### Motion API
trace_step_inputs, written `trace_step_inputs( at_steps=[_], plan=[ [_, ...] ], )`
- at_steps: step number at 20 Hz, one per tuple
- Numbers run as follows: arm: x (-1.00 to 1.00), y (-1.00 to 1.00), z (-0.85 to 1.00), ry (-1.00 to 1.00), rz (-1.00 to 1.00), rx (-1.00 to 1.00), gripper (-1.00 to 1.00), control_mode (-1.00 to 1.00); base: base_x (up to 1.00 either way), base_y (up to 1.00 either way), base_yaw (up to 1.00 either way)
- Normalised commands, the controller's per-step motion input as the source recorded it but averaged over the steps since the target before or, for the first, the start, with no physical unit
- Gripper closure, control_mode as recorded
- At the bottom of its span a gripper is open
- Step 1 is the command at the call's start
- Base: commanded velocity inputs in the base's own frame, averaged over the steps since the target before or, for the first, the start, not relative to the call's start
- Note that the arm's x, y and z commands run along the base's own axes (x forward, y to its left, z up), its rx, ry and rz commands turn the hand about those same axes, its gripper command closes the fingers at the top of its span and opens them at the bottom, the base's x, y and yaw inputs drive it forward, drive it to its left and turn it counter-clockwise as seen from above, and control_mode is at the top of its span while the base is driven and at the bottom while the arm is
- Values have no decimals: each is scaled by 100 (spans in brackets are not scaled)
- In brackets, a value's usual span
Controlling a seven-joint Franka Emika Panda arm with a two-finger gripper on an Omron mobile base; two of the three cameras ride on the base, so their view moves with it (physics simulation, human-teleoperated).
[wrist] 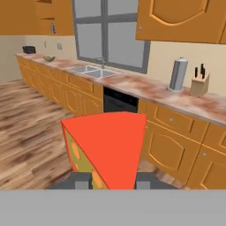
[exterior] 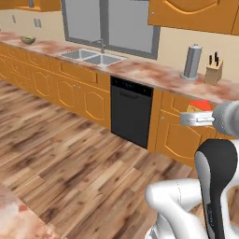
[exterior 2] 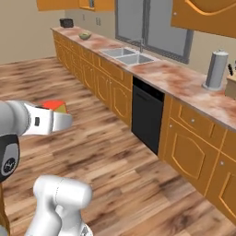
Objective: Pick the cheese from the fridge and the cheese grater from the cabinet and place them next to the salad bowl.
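Note:
My gripper [wrist: 112, 181] is shut on the cheese [wrist: 108, 148], a yellow-orange wedge with holes and a red rind face, held in the air over the wooden floor. From the base cameras the cheese [exterior: 200, 104] [exterior 2: 54, 106] pokes out past the gripper [exterior: 191, 114] [exterior 2: 62, 117]. The salad bowl [wrist: 49, 58] [exterior: 28, 40] [exterior 2: 85, 35] sits far off on the counter's left end. Above it, a small grey cheese grater [wrist: 53, 28] stands on the shelf of the open orange cabinet [wrist: 46, 20]. The fridge is out of view.
A long marble counter [exterior: 154, 74] runs along the wall with a double sink [exterior: 91, 57], a black dishwasher [exterior: 131, 111], a grey canister [exterior: 192, 61] and a knife block [exterior: 214, 70]. A dark toaster [exterior 2: 66, 22] is at the far end. A counter corner [exterior: 18, 219] lies near left.

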Motion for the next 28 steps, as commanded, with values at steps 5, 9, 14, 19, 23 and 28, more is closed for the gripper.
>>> trace_step_inputs(
  at_steps=[5,9,14,19,23,28],
  plan=[
    [0,0,0,0,0,0,100,100,70,-100,-11],
    [0,0,0,0,0,0,100,100,90,-67,-7],
    [0,0,0,0,0,0,100,100,100,49,-1],
    [0,0,0,0,0,0,100,100,100,97,0],
    [0,0,0,0,0,0,100,100,100,57,0],
    [0,0,0,0,0,0,100,100,100,43,-10]
  ],
)
